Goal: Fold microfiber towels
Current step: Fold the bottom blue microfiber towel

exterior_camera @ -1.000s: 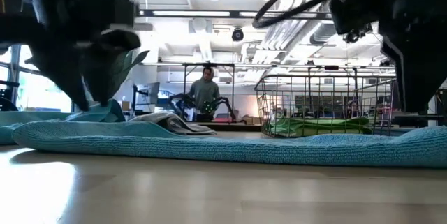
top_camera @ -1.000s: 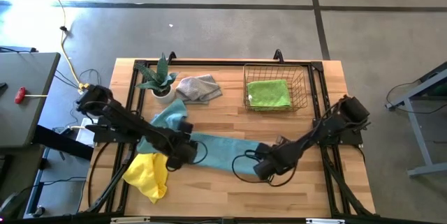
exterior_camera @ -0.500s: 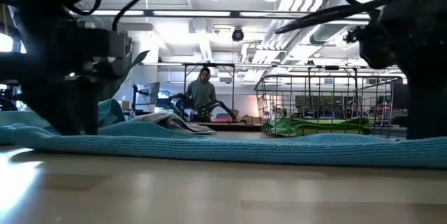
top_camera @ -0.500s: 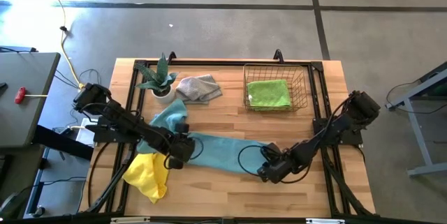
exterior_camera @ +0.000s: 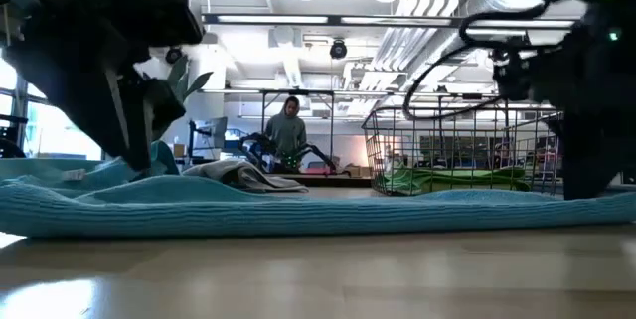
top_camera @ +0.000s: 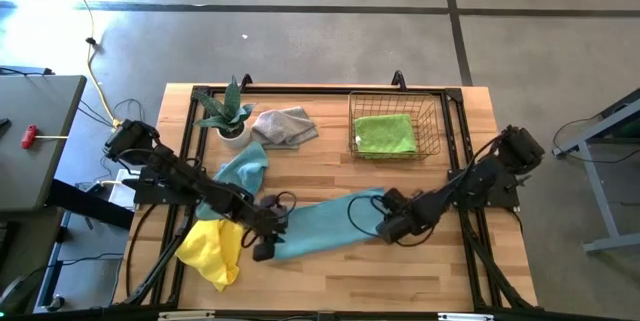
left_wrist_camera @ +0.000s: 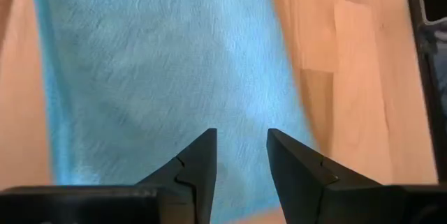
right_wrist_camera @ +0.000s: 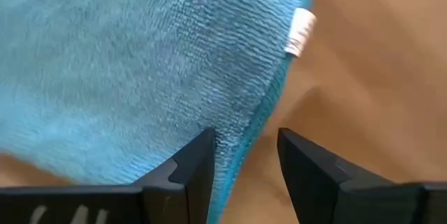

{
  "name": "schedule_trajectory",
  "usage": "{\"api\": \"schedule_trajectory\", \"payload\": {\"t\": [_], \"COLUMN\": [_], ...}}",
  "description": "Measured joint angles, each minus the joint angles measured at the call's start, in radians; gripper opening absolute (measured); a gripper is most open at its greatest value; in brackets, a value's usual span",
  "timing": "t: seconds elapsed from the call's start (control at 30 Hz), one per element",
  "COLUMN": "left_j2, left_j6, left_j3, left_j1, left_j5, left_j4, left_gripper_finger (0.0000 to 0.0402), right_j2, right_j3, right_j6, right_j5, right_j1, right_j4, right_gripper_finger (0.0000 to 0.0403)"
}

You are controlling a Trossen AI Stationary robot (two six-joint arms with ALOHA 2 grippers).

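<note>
I see the spread light blue microfiber towel (top_camera: 322, 225) lying lower centre, long axis running left to right. My left gripper (top_camera: 266, 245) and right gripper (top_camera: 388, 223) sit at its 2 ends, fingers parted, holding nothing that I can see.

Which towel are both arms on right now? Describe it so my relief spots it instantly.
Start at the wire basket at the table's far edge, then come toward the near edge. The light blue towel lies stretched flat between the left gripper and right gripper, unlike the crumpled blue towel beside it.

Both arms are black, jointed, with looping black cables near the wrists. Each hand (left_wrist_camera: 241, 161) (right_wrist_camera: 244, 161) ends in two dark, wedge-shaped, matte fingers.
</note>
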Motion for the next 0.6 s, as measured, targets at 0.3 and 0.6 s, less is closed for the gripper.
{"api": "schedule_trajectory", "payload": {"t": [0.3,0.6], "left_j2": [0.003,0.024], "left_j6": [0.184,0.176], "left_j3": [0.025,-0.045], "left_j1": [-0.002,0.019], "left_j5": [-0.044,-0.148], "left_j4": [-0.085,-0.090], "left_gripper_finger": [0.0117,0.0117], "right_j2": [-0.186,-0.129], "right_j3": [0.001,0.001], "right_j6": [0.107,0.151], "right_j5": [0.063,0.063], "right_j1": [0.036,0.011], "right_j4": [-0.085,-0.073], "right_gripper_finger": [0.0149,0.0193]}}
